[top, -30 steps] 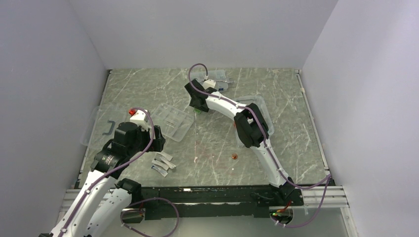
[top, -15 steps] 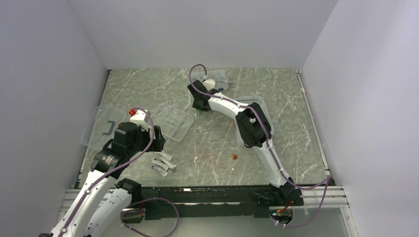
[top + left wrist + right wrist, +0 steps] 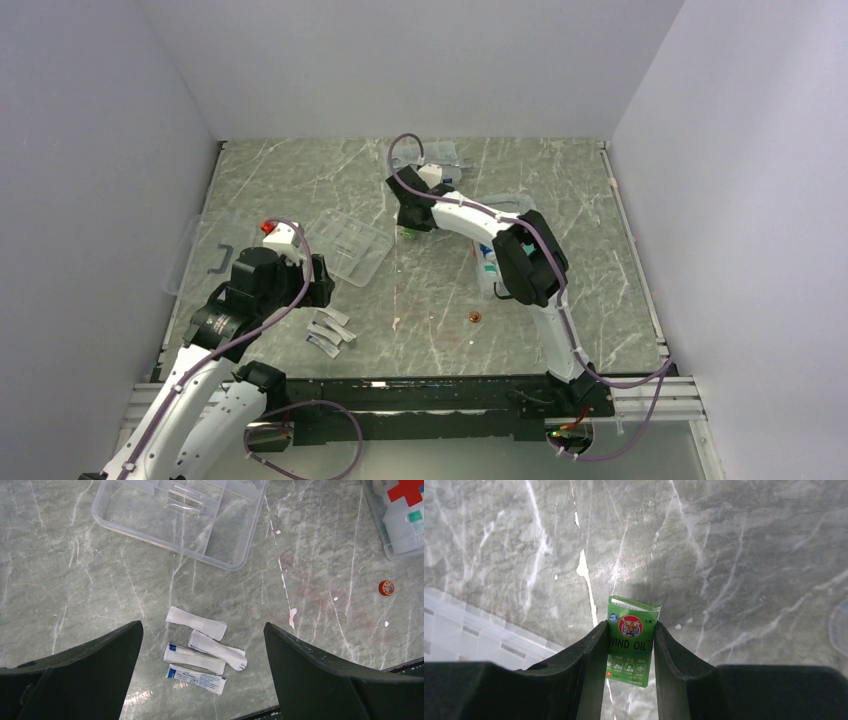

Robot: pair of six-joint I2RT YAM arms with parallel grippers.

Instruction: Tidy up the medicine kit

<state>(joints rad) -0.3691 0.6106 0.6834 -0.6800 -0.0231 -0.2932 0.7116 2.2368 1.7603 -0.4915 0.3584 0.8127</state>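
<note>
Risk: green Wind Oil carton (image 3: 631, 642), just right of divided tray (image 3: 352, 247), is pinched at one end by right gripper (image 3: 629, 626); thin card may crush or swivel loose. Left gripper (image 3: 202, 626), spread wide, hovers over packets (image 3: 202, 652) on the near side of the tray.

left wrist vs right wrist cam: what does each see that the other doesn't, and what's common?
Left wrist only: four white packets, the clear divided tray, the red-cross box, a small red cap, the left gripper wide open. Right wrist only: the right gripper closed on a green Wind Oil box. Both: the marble table; the clear corner at the right wrist view's left edge is probably that tray.
</note>
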